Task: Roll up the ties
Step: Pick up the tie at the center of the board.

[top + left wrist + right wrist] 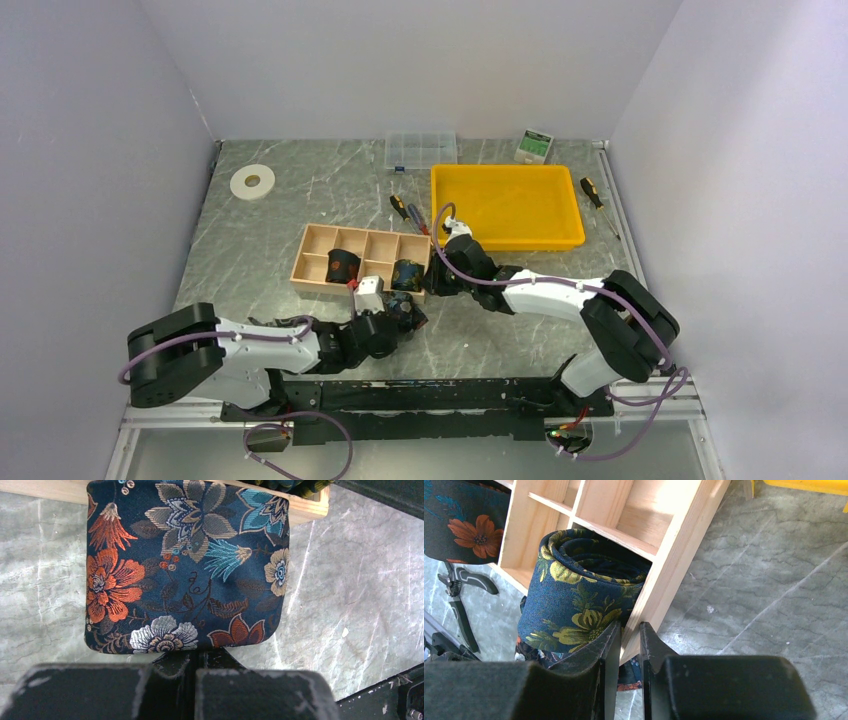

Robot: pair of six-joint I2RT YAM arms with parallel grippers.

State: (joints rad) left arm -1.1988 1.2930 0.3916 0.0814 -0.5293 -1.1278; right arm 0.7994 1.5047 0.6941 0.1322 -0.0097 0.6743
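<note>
A grey stone-look tabletop [300, 200] sits between plain white walls, and a wooden tray [320, 288] with little square boxes lies in the middle of it. The left arm [265, 345] reaches to the near side of the tray. The left jaws are shut tight. A rolled tie [185, 565] sits right at their tips, just in front of the tray's near edge. I cannot tell if they pinch a bit of its cloth. This tie is dark blue with orange, teal and white flowers. The right arm [545, 292] reaches to the right end of the tray. The right jaws are almost closed, with only a thin gap. The tray's end wall goes into that gap, so they seem to hold the wall. One finger [604, 650] touches a second rolled tie [579, 595]. It is dark blue with yellow flowers and stands in the near box at the tray's right end. A third roll [343, 266] sits in a box nearer the tray's left end. Black-handled pliers [459, 592] lie on the tabletop by the tray's near side. A yellow bin [510, 243] sits behind the tray to the right. A clear box [421, 150] sits far behind the tray, and a white tape ring [252, 181] sits behind it to the left.
</note>
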